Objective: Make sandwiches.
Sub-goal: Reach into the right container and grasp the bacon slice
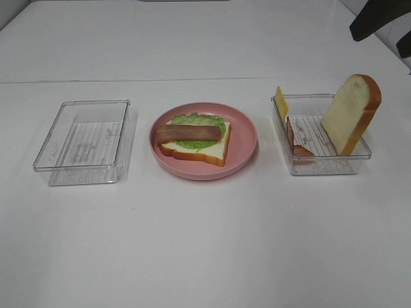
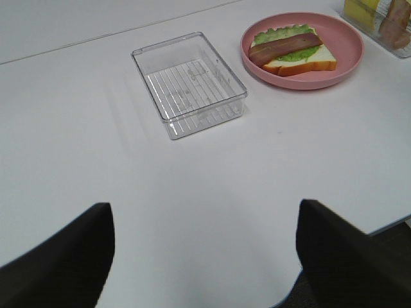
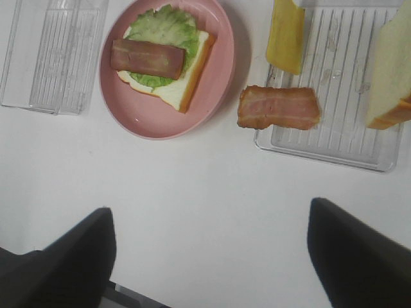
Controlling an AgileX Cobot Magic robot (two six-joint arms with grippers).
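Observation:
On the pink plate (image 1: 247,151) lies a white bread slice (image 1: 209,149) with a green lettuce leaf (image 1: 192,120) and a bacon strip (image 1: 187,133) on top. The right clear tray (image 1: 321,168) holds a second bread slice (image 1: 350,112) leaning upright, a yellow cheese slice (image 1: 280,101) and a second bacon strip (image 3: 279,108) lying over the tray's edge. My left gripper (image 2: 205,256) is open and empty, well short of the plate. My right gripper (image 3: 212,256) is open and empty above the table, at the far right.
An empty clear tray (image 1: 83,138) stands left of the plate; it also shows in the left wrist view (image 2: 189,83). A dark part of the right arm (image 1: 379,19) shows at the far right corner. The table is white.

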